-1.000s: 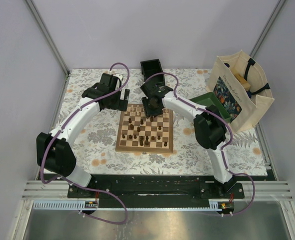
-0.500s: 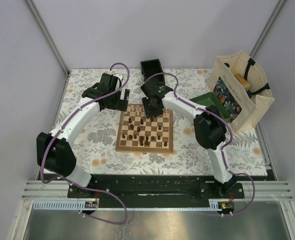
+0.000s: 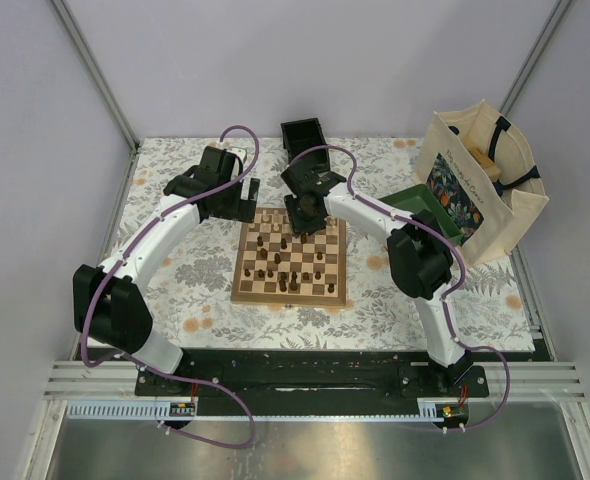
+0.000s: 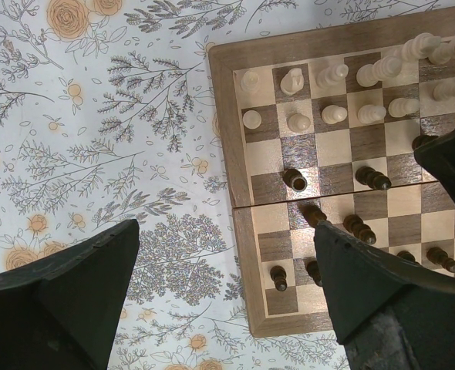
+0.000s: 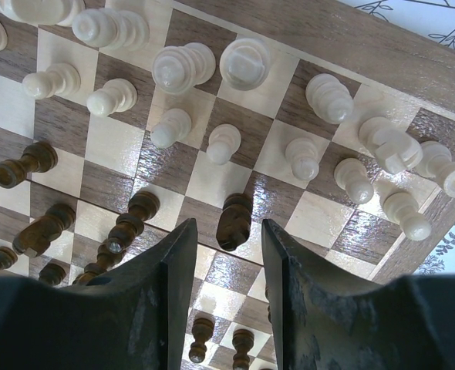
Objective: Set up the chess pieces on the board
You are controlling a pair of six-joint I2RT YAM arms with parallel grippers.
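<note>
The left fingers (image 4: 73,293) are wide open over the flowery surface (image 4: 96,139) beside the board (image 4: 222,131). The right fingers (image 5: 146,308) are part open, above a dark chess piece (image 5: 234,221) standing on the board

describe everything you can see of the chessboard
The chessboard is a square, flat wooden board with glossy light tan and dark brown squares inside a brown border. A seam runs across its middle. It lies flat on the floral tablecloth. Cream pieces stand in two rows along its far side, and dark pieces are scattered over the rest. The right gripper hangs over its far half, apparently without touching it.
</note>
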